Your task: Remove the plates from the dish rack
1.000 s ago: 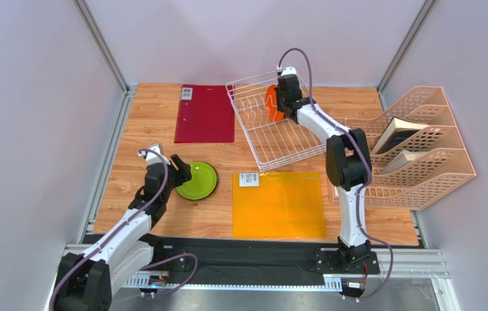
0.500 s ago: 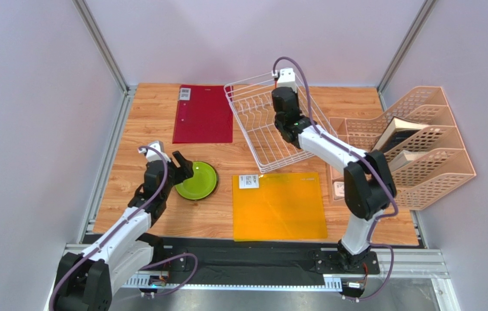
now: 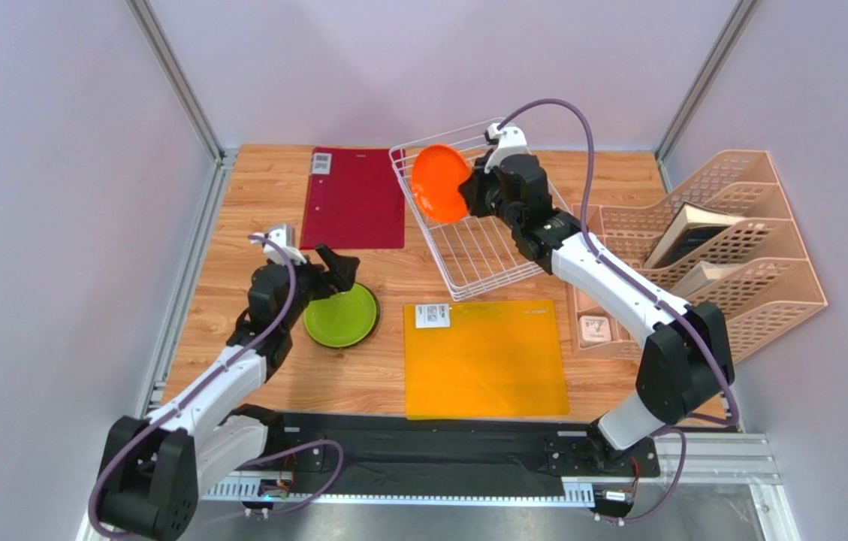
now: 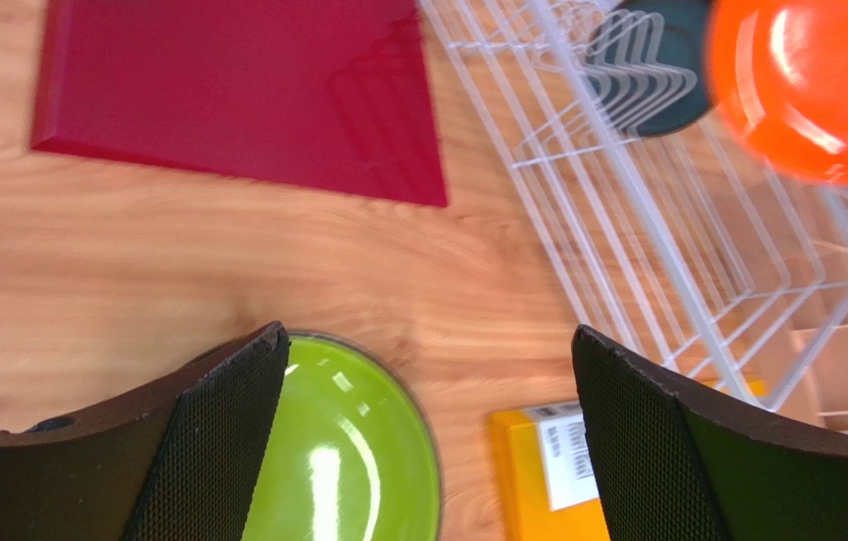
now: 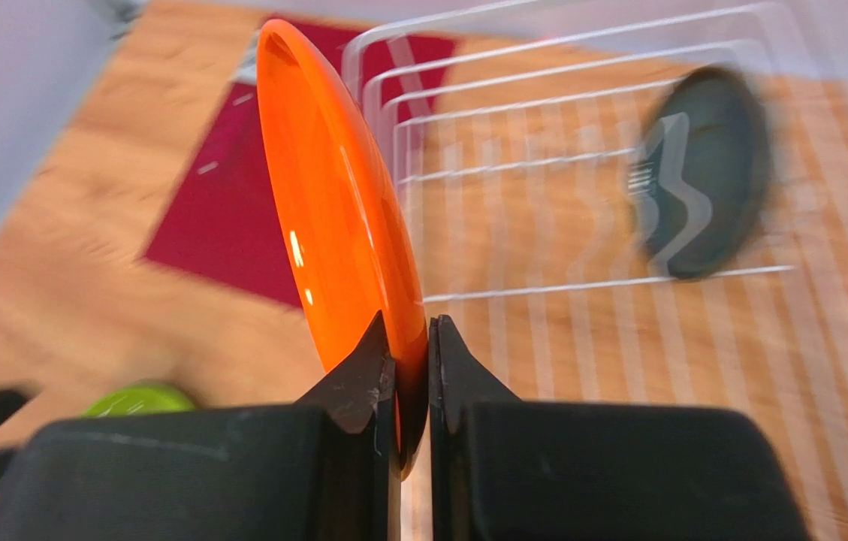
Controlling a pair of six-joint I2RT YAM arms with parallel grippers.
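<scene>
My right gripper point(image 3: 473, 192) is shut on the rim of the orange plate point(image 3: 439, 184) and holds it on edge above the left end of the white wire dish rack point(image 3: 456, 282). The orange plate also shows in the right wrist view point(image 5: 332, 214) and the left wrist view point(image 4: 818, 85). The dark teal-grey plate point(image 5: 701, 169) stands among the rack's tines, also in the left wrist view point(image 4: 665, 56). The lime green plate point(image 3: 341, 315) lies flat on the table. My left gripper point(image 3: 321, 276) is open and empty above its far-left rim point(image 4: 338, 451). The dark red plate is not in view.
A dark red mat point(image 3: 355, 197) lies at the back left. An orange mat point(image 3: 485, 355) with a white label lies in front of the rack. Peach perforated file holders point(image 3: 722, 259) holding books stand at the right.
My right gripper has lifted the orange plate out of the rack and swung it up and to the left. My left gripper has risen slightly away from the green plate.
</scene>
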